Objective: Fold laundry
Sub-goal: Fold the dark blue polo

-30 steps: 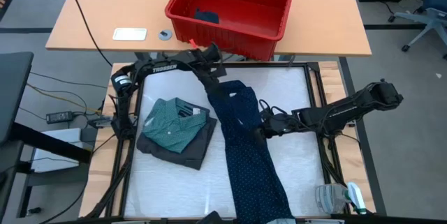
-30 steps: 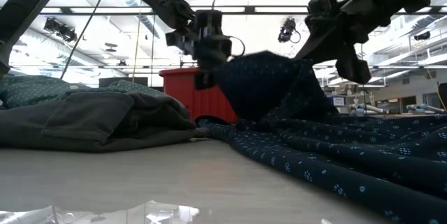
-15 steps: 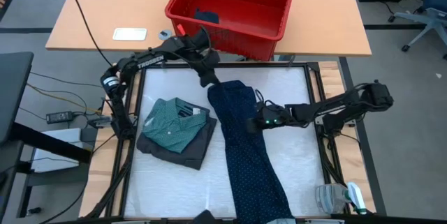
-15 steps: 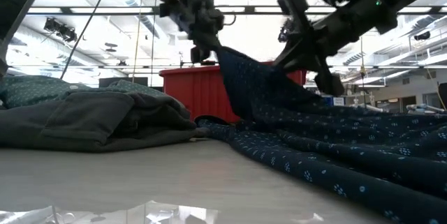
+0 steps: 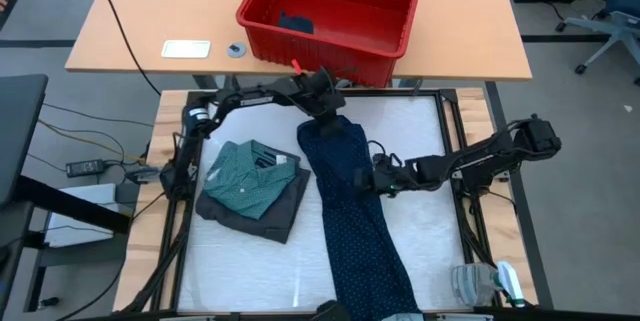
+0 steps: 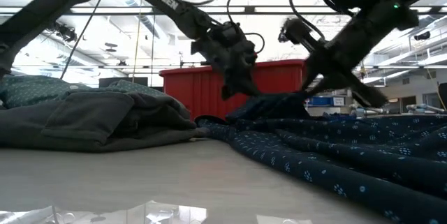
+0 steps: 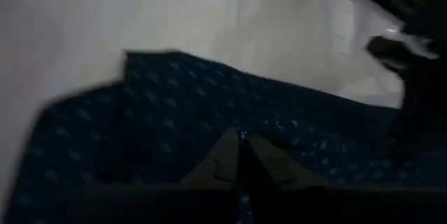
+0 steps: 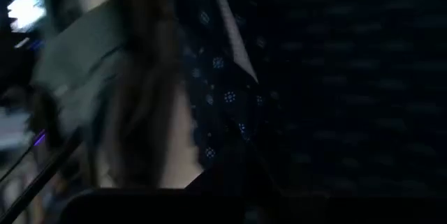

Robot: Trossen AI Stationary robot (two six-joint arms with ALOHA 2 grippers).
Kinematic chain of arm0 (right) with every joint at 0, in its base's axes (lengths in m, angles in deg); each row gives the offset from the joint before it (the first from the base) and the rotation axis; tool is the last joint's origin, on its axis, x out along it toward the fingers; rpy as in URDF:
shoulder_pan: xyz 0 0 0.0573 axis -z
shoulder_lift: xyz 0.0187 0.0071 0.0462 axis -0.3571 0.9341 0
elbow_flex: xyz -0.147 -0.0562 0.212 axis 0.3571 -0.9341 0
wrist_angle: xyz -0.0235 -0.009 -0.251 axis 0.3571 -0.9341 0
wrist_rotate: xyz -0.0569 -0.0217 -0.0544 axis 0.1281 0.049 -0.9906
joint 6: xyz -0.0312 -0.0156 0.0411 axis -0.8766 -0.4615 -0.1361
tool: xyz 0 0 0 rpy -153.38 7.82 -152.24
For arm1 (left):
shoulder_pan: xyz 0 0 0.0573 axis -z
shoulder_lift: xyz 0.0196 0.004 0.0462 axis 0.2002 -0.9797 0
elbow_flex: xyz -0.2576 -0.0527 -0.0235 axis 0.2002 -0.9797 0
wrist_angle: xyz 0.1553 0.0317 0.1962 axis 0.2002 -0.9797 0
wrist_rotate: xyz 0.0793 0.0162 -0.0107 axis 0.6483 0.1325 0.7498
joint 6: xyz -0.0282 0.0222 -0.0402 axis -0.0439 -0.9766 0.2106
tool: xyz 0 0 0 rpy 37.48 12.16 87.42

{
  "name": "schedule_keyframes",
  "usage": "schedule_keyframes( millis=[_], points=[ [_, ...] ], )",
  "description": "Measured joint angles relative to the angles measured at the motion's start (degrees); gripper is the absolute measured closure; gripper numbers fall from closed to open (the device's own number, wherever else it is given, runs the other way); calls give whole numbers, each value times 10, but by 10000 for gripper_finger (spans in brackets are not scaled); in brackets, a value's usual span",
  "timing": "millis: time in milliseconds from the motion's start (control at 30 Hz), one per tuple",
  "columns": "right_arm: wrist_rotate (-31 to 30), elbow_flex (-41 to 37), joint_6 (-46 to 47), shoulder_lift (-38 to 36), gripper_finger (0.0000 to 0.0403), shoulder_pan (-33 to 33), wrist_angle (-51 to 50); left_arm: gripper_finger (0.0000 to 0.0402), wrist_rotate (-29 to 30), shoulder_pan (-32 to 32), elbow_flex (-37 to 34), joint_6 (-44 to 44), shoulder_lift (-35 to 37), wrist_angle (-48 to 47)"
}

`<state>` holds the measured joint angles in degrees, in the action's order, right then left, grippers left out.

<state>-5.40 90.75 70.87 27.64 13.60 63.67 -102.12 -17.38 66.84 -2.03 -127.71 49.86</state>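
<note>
The navy dotted piece [image 5: 352,211] lies stretched lengthwise down the middle of the white table [image 5: 250,261]. Midway along its right edge the right gripper [image 5: 381,179] is pinched together on the cloth. Left of it, the teal-green shirt [image 5: 245,177] sits folded on the charcoal grey piece [image 5: 285,211]. At the far end the left gripper [image 5: 327,117] is clamped on the navy cloth, before the red basket [image 5: 330,11]

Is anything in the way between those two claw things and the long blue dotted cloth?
Nothing visible. Both end effectors, left and right, are already on the navy dotted cloth, shut on its fabric. The folded green shirt lies off to one side.
</note>
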Motion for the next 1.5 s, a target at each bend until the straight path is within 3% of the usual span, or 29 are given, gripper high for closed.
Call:
schedule_keyframes(
  millis=[200,367,500,633,733,833,967,1133,1300,1500],
  points=[
    [-8,0,36,4,374,3,-70,358,50,-2,0,-34,-31,41],
    [-7,0,-10,-2,310,23,-85,318,59,-2,0,-28,-20,47],
    [18,0,-51,-18,256,38,-96,280,54,-10,-1,7,20,3],
    [12,0,-69,-59,236,38,-118,263,40,-19,0,-16,77,-41],
    [16,0,-134,-98,235,37,-146,261,36,-13,0,-37,104,-58],
    [52,0,-291,-132,235,30,-177,260,30,12,0,-76,121,-91],
    [144,0,-528,-156,235,1,-212,260,33,95,-1,-122,122,-160],
    [257,0,-684,-161,235,-68,-231,260,140,256,-1,-118,118,-164],
    [205,0,-834,-142,235,-179,-229,260,283,403,-1,-42,110,-114],
    [160,0,-906,-99,232,-276,-175,259,316,506,0,-21,82,-11]
  ],
)
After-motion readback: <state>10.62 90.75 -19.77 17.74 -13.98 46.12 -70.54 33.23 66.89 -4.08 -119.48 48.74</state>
